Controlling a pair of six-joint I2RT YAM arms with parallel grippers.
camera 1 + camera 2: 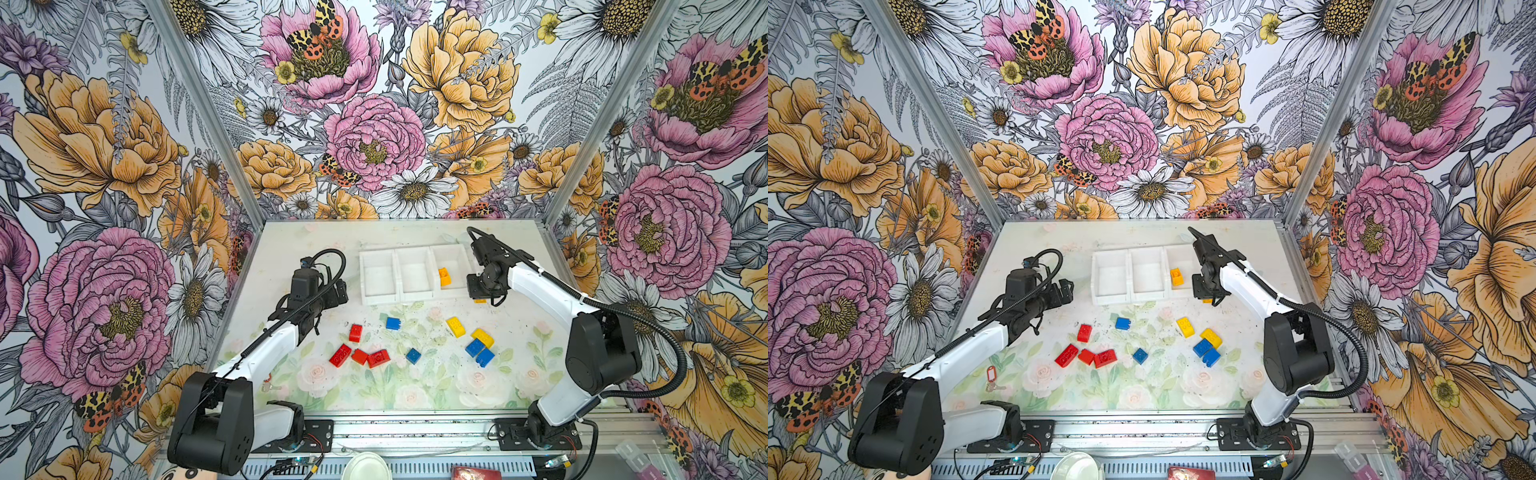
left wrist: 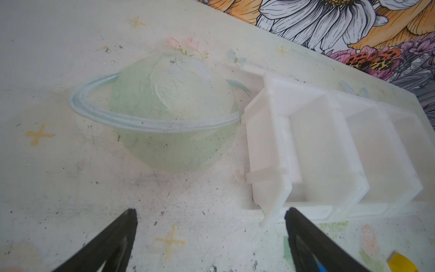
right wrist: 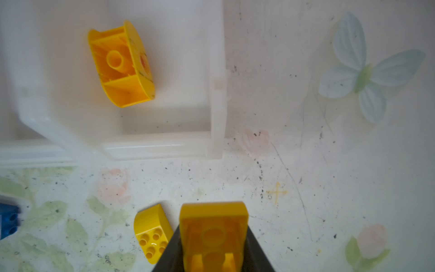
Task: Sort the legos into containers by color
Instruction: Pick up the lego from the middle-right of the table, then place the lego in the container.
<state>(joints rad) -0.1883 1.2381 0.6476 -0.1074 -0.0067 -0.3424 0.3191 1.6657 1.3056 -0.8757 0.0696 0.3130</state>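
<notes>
We see the right claw (image 1: 481, 296) clamped on the held yellow brick (image 3: 213, 232); a dark finger sits on each side, and the brick's hollow underside faces the wrist camera. The claw hangs over the table (image 1: 291, 249), just outside the near corner of the tray (image 1: 397, 250) at the right-arm end. In both top views only a sliver of yellow shows under the claw, so how high the brick sits is probably not judgeable.

The tray is three white bins in a row. The bin nearest the right arm holds one yellow brick on its side (image 3: 121, 63), also visible from above (image 1: 444, 276).

The left claw (image 2: 210, 213) has its jaws wide apart over bare table, just beside the tray's opposite end; it grips nothing.

The other bricks lie loose on the table in front of the tray:
- four red bricks (image 1: 355, 333) are clustered toward the left arm; three of them touch or nearly touch;
- one blue brick (image 1: 392, 323) is near the middle and another blue brick (image 1: 413, 355) is closer to us;
- two loose yellow bricks (image 1: 456, 326) lie toward the right arm; the nearer one (image 1: 482, 337) is against a blue pair (image 1: 480, 352).

In the right wrist view, a sloped yellow brick (image 3: 151, 233) lies studs-up on the table beside the held one.
</notes>
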